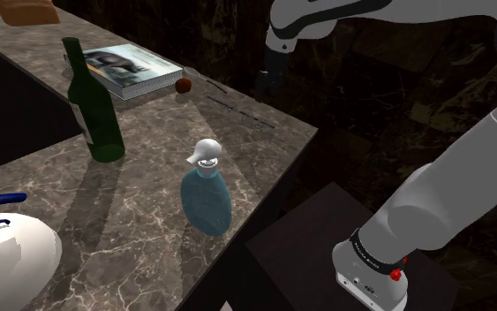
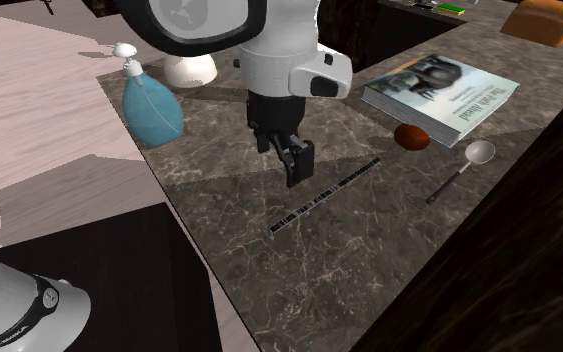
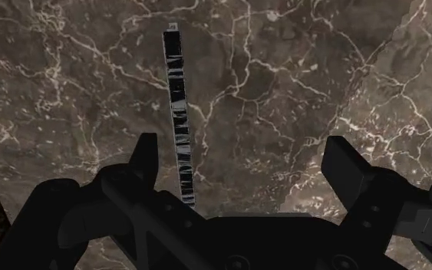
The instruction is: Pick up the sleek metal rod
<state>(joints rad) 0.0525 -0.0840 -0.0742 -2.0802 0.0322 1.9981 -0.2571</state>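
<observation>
The rod (image 2: 324, 196) is a thin dark bar with shiny streaks, lying flat on the brown marble counter (image 2: 369, 260). In the shoulder view the rod (image 1: 239, 112) lies near the counter's right edge. My black gripper (image 2: 289, 160) hangs open just above the counter, over one end of the rod. In the wrist view the rod (image 3: 179, 115) runs away from the hand, its near end just inside one of the fingers (image 3: 143, 157). The other finger (image 3: 344, 165) stands far off it. Nothing is held in the gripper (image 3: 245, 161).
A spoon (image 2: 459, 170), a small brown round thing (image 2: 412, 137) and a book (image 2: 439, 92) lie beyond the rod. A blue spray bottle (image 1: 207, 199), a green bottle (image 1: 96, 106) and a white domed thing (image 1: 8, 247) stand further along. The counter edge (image 1: 299, 146) drops off close by.
</observation>
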